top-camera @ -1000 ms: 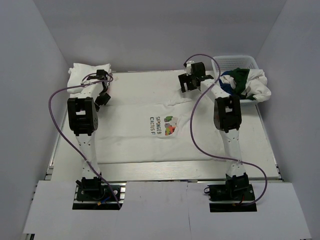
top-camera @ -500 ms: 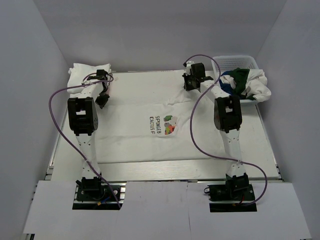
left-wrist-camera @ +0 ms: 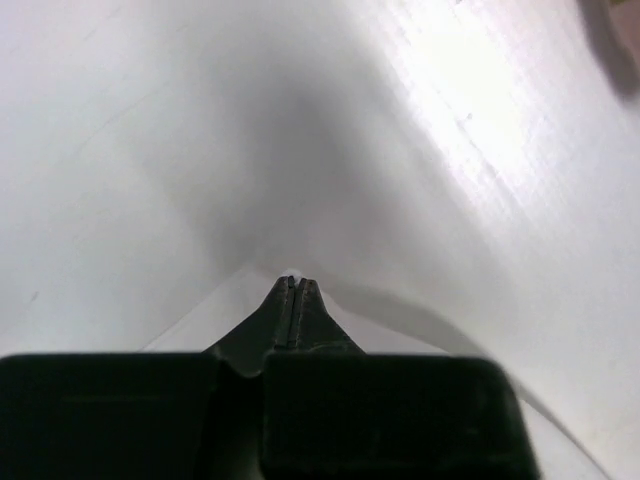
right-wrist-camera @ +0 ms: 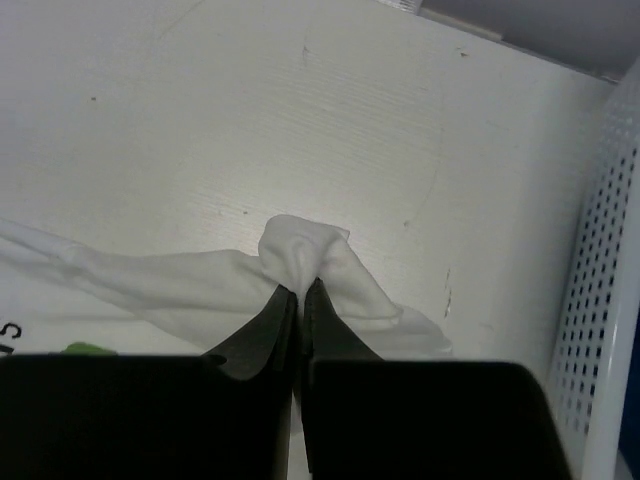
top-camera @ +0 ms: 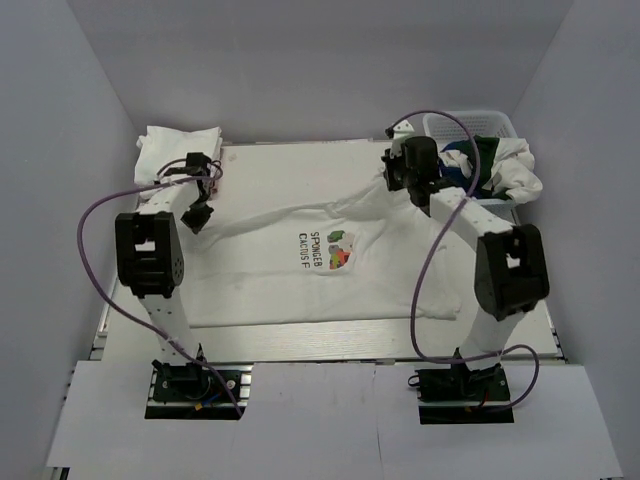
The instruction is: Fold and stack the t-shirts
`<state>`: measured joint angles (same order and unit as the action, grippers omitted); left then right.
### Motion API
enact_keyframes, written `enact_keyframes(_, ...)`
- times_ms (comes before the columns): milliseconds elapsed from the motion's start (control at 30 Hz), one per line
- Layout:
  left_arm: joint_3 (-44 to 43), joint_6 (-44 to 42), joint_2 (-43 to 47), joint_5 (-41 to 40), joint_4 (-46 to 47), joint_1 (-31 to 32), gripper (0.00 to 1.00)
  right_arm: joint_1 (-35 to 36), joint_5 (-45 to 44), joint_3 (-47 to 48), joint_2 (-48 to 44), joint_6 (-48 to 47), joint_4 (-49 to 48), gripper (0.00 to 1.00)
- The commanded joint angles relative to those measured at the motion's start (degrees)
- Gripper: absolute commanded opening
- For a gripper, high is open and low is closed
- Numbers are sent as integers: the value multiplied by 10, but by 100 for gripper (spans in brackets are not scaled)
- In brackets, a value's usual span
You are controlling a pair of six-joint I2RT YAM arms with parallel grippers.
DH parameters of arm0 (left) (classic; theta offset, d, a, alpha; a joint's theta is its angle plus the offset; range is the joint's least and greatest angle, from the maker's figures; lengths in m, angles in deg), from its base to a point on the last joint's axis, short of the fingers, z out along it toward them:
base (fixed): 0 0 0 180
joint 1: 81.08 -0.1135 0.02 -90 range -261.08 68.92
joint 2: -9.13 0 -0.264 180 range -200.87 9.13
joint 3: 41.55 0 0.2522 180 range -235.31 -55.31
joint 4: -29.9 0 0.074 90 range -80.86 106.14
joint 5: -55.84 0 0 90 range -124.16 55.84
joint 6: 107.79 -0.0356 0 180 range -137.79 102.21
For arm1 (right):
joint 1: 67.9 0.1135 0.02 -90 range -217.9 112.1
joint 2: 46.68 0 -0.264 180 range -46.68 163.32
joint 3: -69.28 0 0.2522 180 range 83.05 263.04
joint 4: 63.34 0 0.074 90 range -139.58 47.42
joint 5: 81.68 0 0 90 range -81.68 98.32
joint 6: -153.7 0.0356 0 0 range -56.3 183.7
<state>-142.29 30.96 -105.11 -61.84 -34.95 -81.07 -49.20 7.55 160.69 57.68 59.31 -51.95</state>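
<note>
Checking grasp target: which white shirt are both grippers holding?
The printed shirt spread mid-table, with cartoon and dark lettering; left gripper and right gripper pinch it. The plain folded shirt far left and the white shirt in the basket are untouched.

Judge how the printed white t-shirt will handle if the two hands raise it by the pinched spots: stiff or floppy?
Probably floppy: the printed white t-shirt bunches into a soft knob where the right hand pinches it. Likely to sag between grips, since creases run from there toward the left hand. Seemingly light: thin pinches hold it.
</note>
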Motion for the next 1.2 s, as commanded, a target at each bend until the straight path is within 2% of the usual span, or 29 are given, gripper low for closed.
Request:
enact_keyframes(0, 66, 8, 115, -18, 31, 3, 0, 12, -41, -109, -105, -7, -45, 0)
enact_keyframes(167, 170, 13, 204, -13, 55, 3, 0, 32, -91, -239, -222, 14, -32, 0)
enact_keyframes(233, 199, 13, 239, -8, 67, 3, 0, 38, -103, -263, -286, 37, -19, 0)
enact_keyframes(433, 237, 13, 273, -3, 79, 8, 0, 64, -117, -378, -425, 85, 23, 0)
enact_keyframes(633, 243, 19, 273, -20, 51, 8, 0, 96, -131, -426, -456, 116, 95, 0)
enact_keyframes(667, 250, 36, 273, -26, 44, 8, 0, 99, -132, -433, -456, 122, 99, 2)
enact_keyframes(700, 259, 42, 273, -32, 44, 8, 1, 106, -135, -438, -455, 138, 103, 13)
enact_keyframes(767, 266, 54, 273, -26, 21, 8, 42, 109, -136, -455, -456, 181, 133, 27)
enact_keyframes(800, 273, 54, 273, -19, 21, 8, 69, 114, -132, -456, -459, 192, 147, 53)
enact_keyframes(833, 273, 61, 273, -19, 6, 8, 86, 114, -122, -455, -468, 222, 159, 73)
enact_keyframes(867, 273, 73, 268, -13, -1, 8, 99, 114, -115, -456, -481, 232, 203, 85)
enact_keyframes(900, 273, 73, 268, -13, -8, 8, 100, 114, -114, -456, -489, 243, 214, 90)
enact_keyframes(1033, 256, 86, 267, -2, -30, 8, 100, 114, -104, -455, -552, 262, 251, 90)
enact_keyframes(1167, 248, 62, 297, 28, 4, 8, 100, 115, -92, -436, -550, 231, 225, 90)
